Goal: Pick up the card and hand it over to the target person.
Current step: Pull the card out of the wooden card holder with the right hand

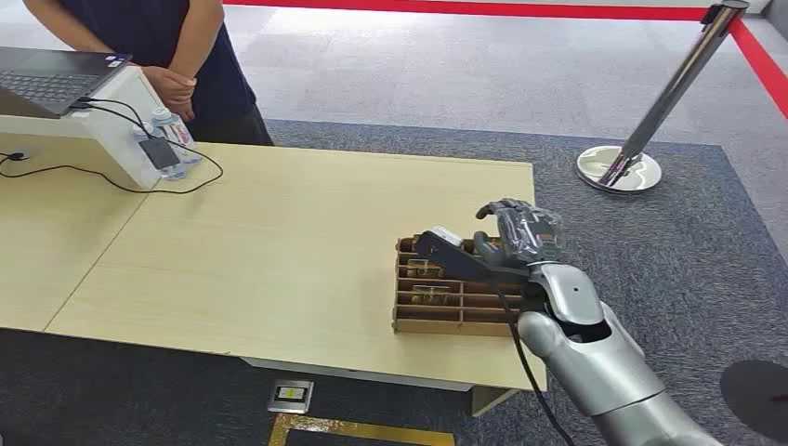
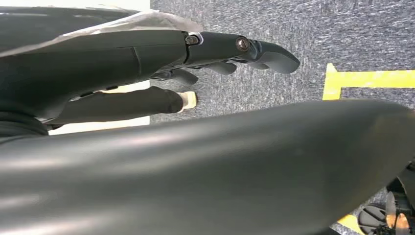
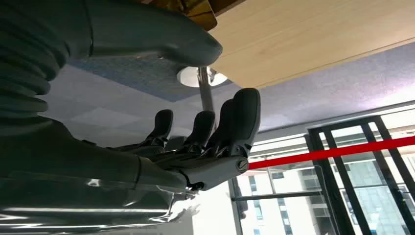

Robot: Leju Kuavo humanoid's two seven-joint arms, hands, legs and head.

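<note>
Reaching is the step in hand, by the look of it: the right hand [image 1: 518, 234] hangs over the far right corner of the brown slotted tray [image 1: 405, 312], which sits near the right end of the desk [image 1: 279, 242]. Its fingers [image 3: 205, 128] are curled but spread, with daylight between them in the right wrist view and nothing clamped. To do the pick well, the robot would likely need to bring thumb and fingers down on either side of one card's edge, square to the slot, and pinch the edge rather than scoop, since the dividers leave little room. A straight lift should keep the card from catching on the tray walls.

The cards [image 1: 429, 268] show as dark, flat pieces with pale yellowish marks, lying in the tray's compartments just left of the hand; which one is meant cannot be told, and their print is too small to read. The left hand [image 2: 215, 54] hangs by the robot's side over the carpet, fingers loosely apart, holding nothing. The person [image 1: 172, 56] stands at the desk's far left corner, well apart from the tray.
</note>
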